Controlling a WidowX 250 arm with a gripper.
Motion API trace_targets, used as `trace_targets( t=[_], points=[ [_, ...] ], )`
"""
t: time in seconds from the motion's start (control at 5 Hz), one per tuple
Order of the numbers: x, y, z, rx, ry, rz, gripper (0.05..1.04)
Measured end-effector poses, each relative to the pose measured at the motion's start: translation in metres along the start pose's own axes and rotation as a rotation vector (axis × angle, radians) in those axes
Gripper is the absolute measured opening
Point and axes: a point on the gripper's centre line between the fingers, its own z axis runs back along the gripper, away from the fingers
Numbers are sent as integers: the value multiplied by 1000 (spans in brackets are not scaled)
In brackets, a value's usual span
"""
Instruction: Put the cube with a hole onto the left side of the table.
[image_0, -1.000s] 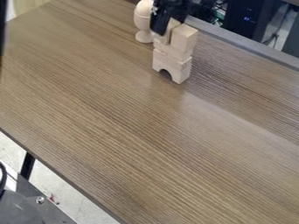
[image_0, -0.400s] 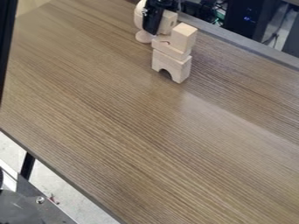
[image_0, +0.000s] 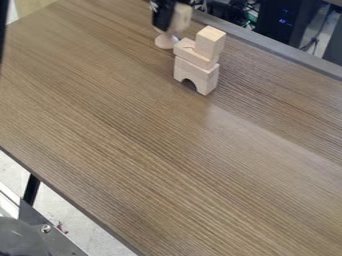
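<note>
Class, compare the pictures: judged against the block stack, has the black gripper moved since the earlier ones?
Yes. The black gripper, first at the top of the block stack, has moved away toward the view's upper left.

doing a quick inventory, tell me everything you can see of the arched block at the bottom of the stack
The arched block is pale and looks like bare wood. It has flat faces and a rounded notch cut into its lower edge, leaving a foot on either side. It stands upright, notch down, on the brown wood-grain table, toward the far edge. A flatter block rests on its top, and that one carries a smaller block.
</note>
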Motion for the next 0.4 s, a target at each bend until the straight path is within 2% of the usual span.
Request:
trace_targets(
  t=[0.2, 0.4],
  points=[
    [28, 6, -3, 5, -30, 17, 614],
    [55, 23, -24, 35, 18, 46, 614]
  ],
)
